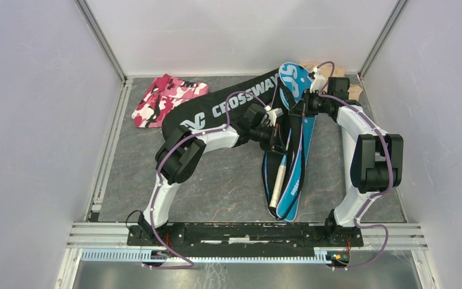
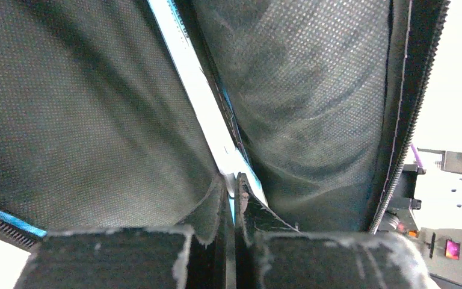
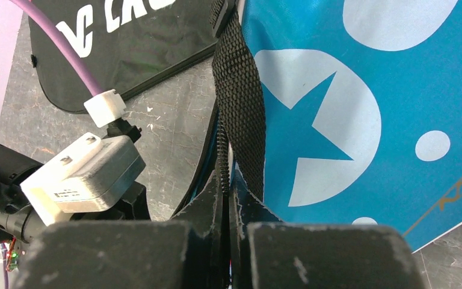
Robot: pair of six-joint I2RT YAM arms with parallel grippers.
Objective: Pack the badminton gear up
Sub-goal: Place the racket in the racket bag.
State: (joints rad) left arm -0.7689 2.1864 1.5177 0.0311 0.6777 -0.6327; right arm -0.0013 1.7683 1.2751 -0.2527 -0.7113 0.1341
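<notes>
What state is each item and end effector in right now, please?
blue cover, unzipped and gaping
left end effector, shut on the racket's shaft
right end effector, shut on the blue cover's edge
racket, inside the blue cover, handle exposed
black CROSSWAY cover, lying flat
pink camouflage cloth, crumpled

Blue cover (image 3: 409, 78) glossy cloth; strap (image 3: 240, 102) coarse webbing, probably nylon.
</notes>
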